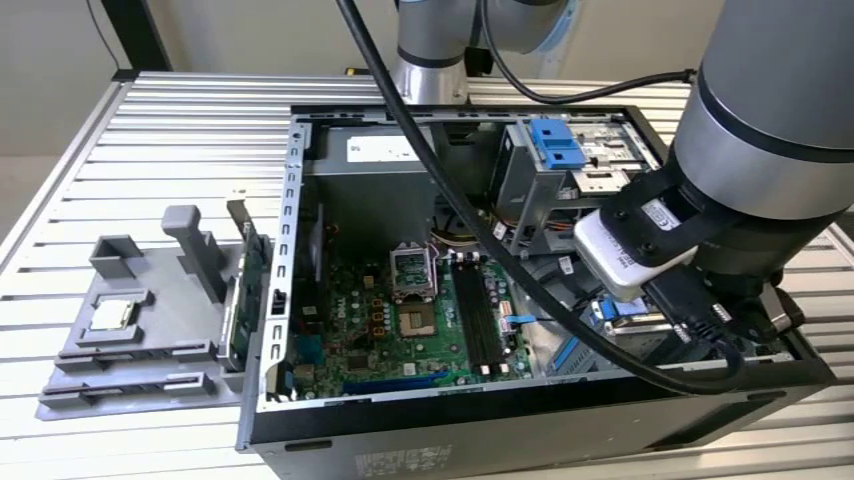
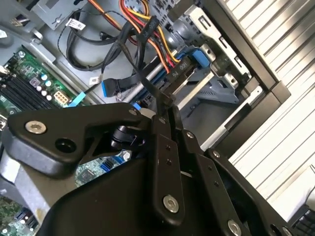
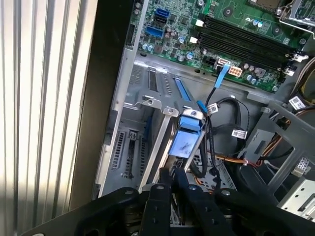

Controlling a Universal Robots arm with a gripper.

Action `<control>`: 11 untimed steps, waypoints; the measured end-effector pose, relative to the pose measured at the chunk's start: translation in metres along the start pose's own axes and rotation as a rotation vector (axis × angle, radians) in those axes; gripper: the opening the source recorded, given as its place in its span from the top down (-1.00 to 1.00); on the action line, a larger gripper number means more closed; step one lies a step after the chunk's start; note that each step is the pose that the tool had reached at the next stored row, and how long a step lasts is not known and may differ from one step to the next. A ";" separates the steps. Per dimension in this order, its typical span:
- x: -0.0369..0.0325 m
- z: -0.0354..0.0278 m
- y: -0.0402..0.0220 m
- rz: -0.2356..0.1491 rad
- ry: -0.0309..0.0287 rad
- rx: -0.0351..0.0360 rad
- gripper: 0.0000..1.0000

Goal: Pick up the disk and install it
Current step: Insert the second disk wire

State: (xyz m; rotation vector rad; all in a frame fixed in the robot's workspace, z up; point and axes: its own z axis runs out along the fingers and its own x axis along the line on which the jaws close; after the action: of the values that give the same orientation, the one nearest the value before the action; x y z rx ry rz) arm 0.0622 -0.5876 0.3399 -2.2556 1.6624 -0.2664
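**Status.** You are reaching the grey robot arm (image 1: 761, 120) deep into the corner of the open black computer case (image 1: 534, 440), at the exterior view's right. The black two-finger gripper (image 3: 171, 176) is standing with its fingers drawn nearly together. As far as I can judge, it is holding nothing, just short of the disk (image 3: 184, 142), a flat silver drive with a blue plastic rail. The disk is sitting edge-on at the grey metal drive bay (image 3: 133, 147), just beside the bay's slotted wall.

**Risks.**
- The thin black cables (image 3: 211, 147) are hanging just beside the disk; a sideways drift is likely to snag them.
- A bump from the empty gripper could tilt the disk, and a tilted rail would be jamming against the bay wall.

**View differences.**
- The first wrist view is showing the disk against the bay.
- The second wrist view is showing the bundle of red, yellow and orange wires (image 2: 142, 29) crowding the space past the fingertips.
- The exterior view is showing the green motherboard (image 1: 400, 330) and the grey plastic fixture (image 1: 134, 320) outside the case.
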 end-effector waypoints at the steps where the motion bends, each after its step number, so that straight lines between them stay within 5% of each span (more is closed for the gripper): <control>1: -0.0001 0.0004 0.0002 0.008 0.0030 0.0004 1.00; 6: 0.0000 0.0026 0.0009 0.079 0.0311 0.0036 1.00; 11: -0.0004 0.0037 0.0012 0.126 0.0497 0.0057 1.00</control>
State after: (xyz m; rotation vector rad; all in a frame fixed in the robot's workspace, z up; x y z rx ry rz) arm 0.0623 -0.5870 0.3361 -2.1456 1.8183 -0.2983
